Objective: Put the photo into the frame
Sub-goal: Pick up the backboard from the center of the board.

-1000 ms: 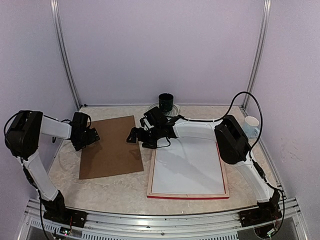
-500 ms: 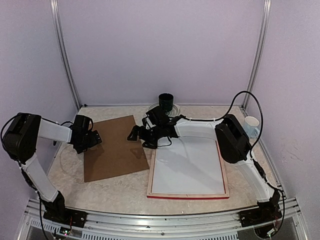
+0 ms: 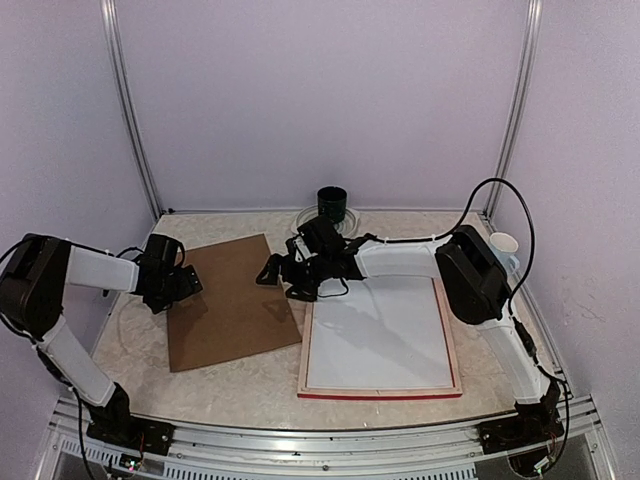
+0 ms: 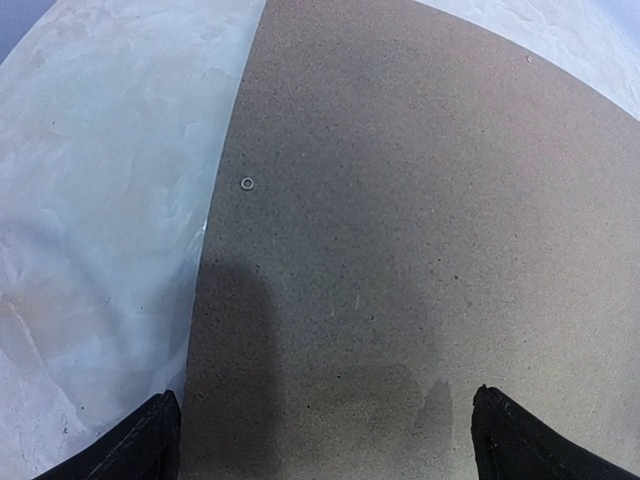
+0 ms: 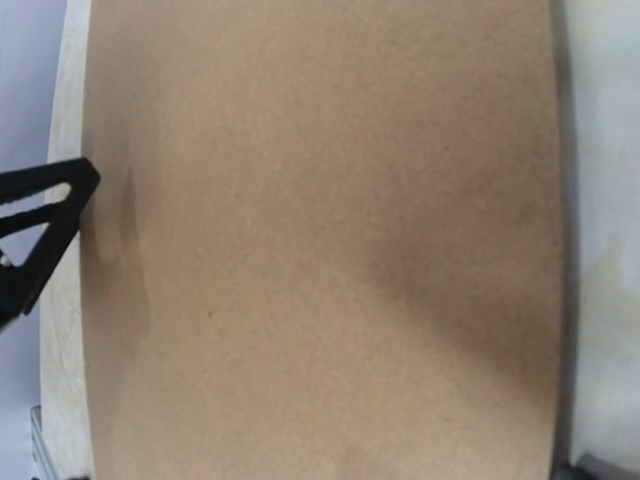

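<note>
Take the frame [image 3: 380, 393] by an outer edge: likely light, stiff (lies flat). Left gripper [image 3: 188, 282], right gripper [image 3: 270, 272] spread wide, empty.

Both arms had white shell links with bulky black joint housings and black bases. The left arm [image 3: 75, 345] had a fat black elbow block. The right arm [image 3: 400, 262] was the same build, with a thin black cable [image 3: 505, 205] looping high off it. The left gripper [image 3: 190, 283] and right gripper [image 3: 275, 277] were all black. The right wrist view showed a finger [image 5: 45, 215] with a triangular cutout. The left wrist fingertips [image 4: 135, 445] were plain matte black.
</note>
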### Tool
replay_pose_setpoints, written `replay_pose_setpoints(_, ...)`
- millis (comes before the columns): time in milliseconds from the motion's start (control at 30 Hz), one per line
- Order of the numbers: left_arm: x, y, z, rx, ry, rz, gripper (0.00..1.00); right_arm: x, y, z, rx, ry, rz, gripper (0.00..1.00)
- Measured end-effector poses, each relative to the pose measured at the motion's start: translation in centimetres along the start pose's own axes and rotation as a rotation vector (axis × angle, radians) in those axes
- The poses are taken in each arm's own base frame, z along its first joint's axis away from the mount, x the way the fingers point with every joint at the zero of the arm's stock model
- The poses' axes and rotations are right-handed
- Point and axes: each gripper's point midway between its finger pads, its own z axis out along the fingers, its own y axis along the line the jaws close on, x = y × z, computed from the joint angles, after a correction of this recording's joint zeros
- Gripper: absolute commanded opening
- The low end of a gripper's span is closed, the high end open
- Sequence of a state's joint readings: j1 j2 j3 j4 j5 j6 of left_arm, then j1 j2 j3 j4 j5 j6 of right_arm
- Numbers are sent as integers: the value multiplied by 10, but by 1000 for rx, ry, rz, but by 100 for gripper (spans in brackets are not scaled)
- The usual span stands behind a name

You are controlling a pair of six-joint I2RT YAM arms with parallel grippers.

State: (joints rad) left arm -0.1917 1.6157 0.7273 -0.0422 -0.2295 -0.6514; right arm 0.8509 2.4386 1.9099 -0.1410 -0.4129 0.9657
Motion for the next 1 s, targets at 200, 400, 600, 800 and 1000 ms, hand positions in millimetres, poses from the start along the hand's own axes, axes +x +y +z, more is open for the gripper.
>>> replay_pose_setpoints(200,-11,3,-10,-16,-40,-11,99,6,6,2,-25,21,-7,99)
replay_pose_setpoints(400,-14,9,-14,-50,-59,-11,99,17,13,4,-47,51,-15,99)
replay_pose_setpoints(600,-5,14,-12,-56,-37,-13,99,24,17,-1,-68,58,-22,99)
replay_pose_setpoints(800,5,18,-13,-48,-14,-21,99,28,37,-19,-102,49,-43,99)
replay_pose_setpoints(1000,13,8,-24,4,-9,-26,99,31,56,-48,-136,23,-69,99)
